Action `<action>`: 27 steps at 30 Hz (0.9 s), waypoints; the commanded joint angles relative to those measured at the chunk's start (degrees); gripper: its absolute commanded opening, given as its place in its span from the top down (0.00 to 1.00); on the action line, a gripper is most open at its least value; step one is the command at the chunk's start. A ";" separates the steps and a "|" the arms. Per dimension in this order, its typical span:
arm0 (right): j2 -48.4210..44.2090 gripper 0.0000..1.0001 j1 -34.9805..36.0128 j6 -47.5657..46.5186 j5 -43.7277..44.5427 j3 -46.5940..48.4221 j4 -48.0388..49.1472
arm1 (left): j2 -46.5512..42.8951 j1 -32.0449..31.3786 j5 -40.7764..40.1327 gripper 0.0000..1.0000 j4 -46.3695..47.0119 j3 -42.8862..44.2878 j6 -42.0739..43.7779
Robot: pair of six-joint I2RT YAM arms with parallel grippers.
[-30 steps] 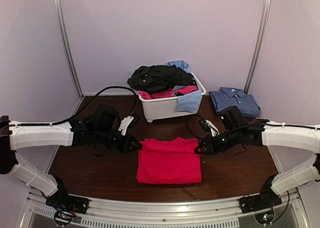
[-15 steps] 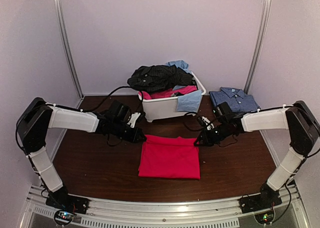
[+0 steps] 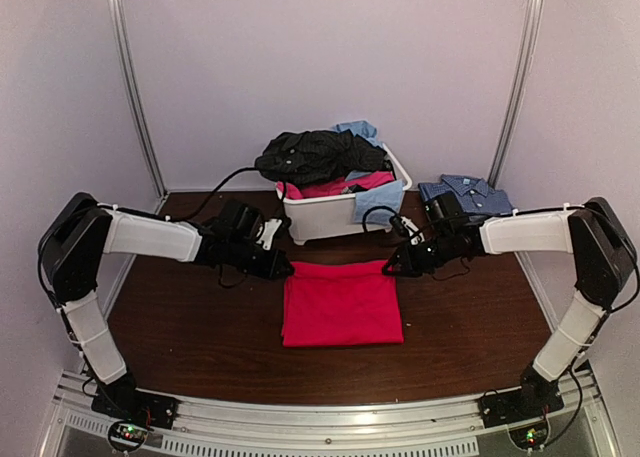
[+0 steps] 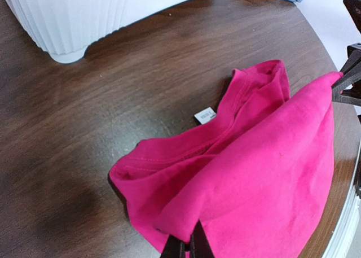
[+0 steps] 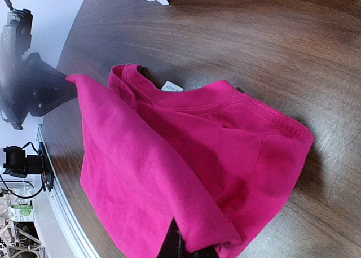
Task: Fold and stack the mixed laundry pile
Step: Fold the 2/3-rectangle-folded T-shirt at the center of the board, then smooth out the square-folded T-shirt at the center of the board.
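Nearer the tub (image 3: 320,220) than a second ago, the left gripper (image 3: 288,271) and right gripper (image 3: 388,269) each clamp a far corner of the pink shirt (image 3: 342,307), which lies folded on the table (image 3: 200,317) before it.

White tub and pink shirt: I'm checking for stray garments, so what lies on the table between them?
Nothing: in the left wrist view only bare dark wood table separates the white tub from the pink shirt.

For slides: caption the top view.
Left fingers and right fingers pinch the pink shirt's far corners before the white tub.
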 commanded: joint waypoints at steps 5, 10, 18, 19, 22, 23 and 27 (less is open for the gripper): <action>2.81 0.89 -1.17 0.29 -1.37 3.59 4.61 | 0.17 4.02 -0.99 0.86 5.80 -0.07 -3.14; -0.71 0.60 -3.45 0.96 -1.48 5.83 5.01 | -5.81 5.24 -1.91 0.51 9.73 -3.95 -4.03; -8.73 0.40 -3.51 2.85 -6.68 -3.32 12.89 | -11.98 2.86 3.23 0.40 17.22 -10.54 -1.32; -8.10 0.42 -3.07 3.92 -7.92 -4.68 15.33 | -11.27 1.77 3.51 0.41 18.19 -10.34 -0.63; -4.13 0.45 -1.18 5.92 -10.71 -5.34 20.79 | -7.38 -1.64 3.44 0.43 20.67 -8.00 0.70; -2.67 0.47 -0.61 6.32 -11.22 -4.75 22.27 | -5.57 -2.28 3.60 0.44 21.66 -6.95 0.59; 4.93 0.51 0.16 8.08 -12.75 -1.30 28.18 | 1.82 -3.15 4.29 0.50 26.45 -3.19 -2.09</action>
